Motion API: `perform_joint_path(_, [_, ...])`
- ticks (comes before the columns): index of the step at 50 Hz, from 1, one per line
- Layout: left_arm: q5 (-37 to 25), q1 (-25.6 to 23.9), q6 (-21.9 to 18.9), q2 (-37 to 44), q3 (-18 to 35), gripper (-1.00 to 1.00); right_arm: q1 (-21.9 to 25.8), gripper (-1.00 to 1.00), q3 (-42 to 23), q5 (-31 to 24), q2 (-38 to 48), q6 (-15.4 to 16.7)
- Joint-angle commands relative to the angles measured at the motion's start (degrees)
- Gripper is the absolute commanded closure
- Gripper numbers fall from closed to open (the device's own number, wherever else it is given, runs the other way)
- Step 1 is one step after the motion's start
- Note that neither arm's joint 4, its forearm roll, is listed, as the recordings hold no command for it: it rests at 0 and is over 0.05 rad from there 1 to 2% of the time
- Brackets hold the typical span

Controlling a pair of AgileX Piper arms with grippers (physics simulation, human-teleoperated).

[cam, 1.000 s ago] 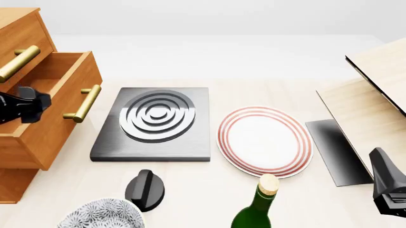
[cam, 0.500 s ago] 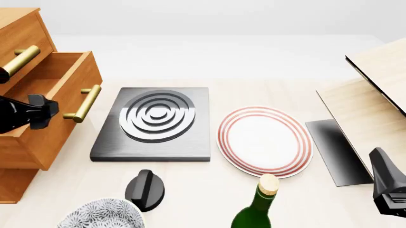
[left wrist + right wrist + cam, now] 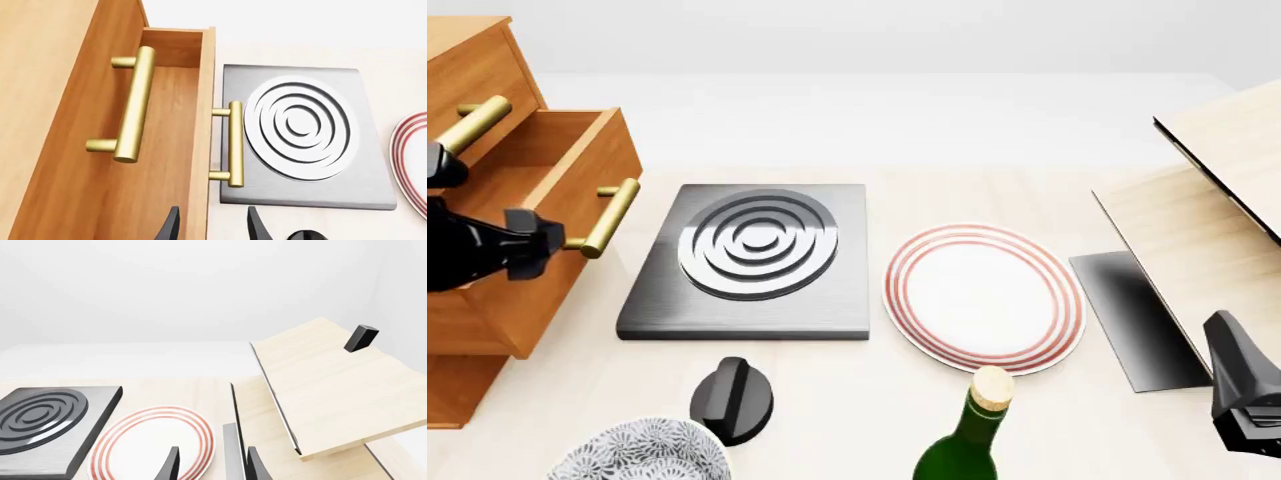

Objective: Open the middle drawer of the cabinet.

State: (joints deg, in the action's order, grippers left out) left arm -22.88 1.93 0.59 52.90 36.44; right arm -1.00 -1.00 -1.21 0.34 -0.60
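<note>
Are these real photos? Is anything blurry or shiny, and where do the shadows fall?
They are simulator renders, sharp throughout. In the front view, soft light streaks gleam on the metal plate and the brass handle of the middle drawer. In the left wrist view the handles shine evenly, with hardly any shadow beneath. In the right wrist view the background fades to plain white; the pale board is evenly lit.

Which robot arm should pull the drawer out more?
Probably the left. The left gripper hangs open right by the middle drawer and its handle. The right gripper is far across the table, beyond the plate.
</note>
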Motion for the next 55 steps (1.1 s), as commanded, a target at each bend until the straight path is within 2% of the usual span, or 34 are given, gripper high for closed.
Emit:
perform_joint_path(1, [1.1,-3.6,-0.7,0.0,-0.7,-1.00,0.0,-1.00,0.0,0.0,0.0,0.0])
perform_joint_path(36, [2.9,-7.6,0.7,1.2,-2.9,-1.00,0.0,-1.00,0.0,0.0,0.0,0.0])
perform_joint_path(55, [1.4,-10.6,1.1,0.6,-1.8,-1.00,0.0,-1.00,0.0,0.0,0.0,0.0])
